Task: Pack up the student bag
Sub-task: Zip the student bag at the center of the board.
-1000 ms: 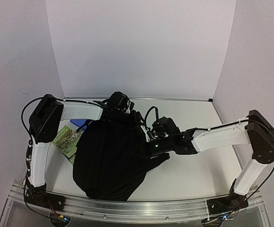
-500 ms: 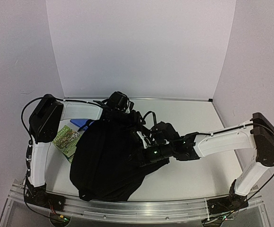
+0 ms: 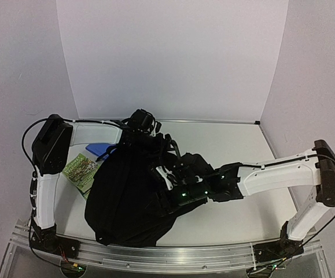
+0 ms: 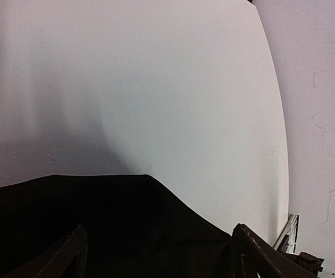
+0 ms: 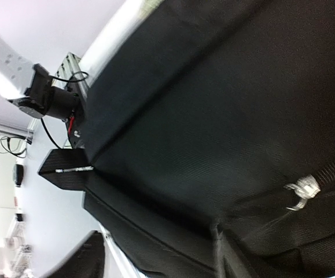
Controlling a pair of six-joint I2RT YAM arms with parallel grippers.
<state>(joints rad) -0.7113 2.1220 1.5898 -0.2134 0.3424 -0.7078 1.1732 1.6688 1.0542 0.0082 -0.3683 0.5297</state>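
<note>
Right tool (image 5: pixel 155 258) slid onto one student bag (image 3: pixel 126 197), seemingly released, left tool (image 4: pixel 161 255) spread open, one book (image 3: pixel 80 169)

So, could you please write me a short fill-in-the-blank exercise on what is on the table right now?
1. The student bag in the middle of the table is ___ in colour.
2. A book with a green cover lies next to the bag, on the ___ arm's side.
3. The table that everything rests on has a plain ___ surface.

Missing words: black; left; white.
</note>
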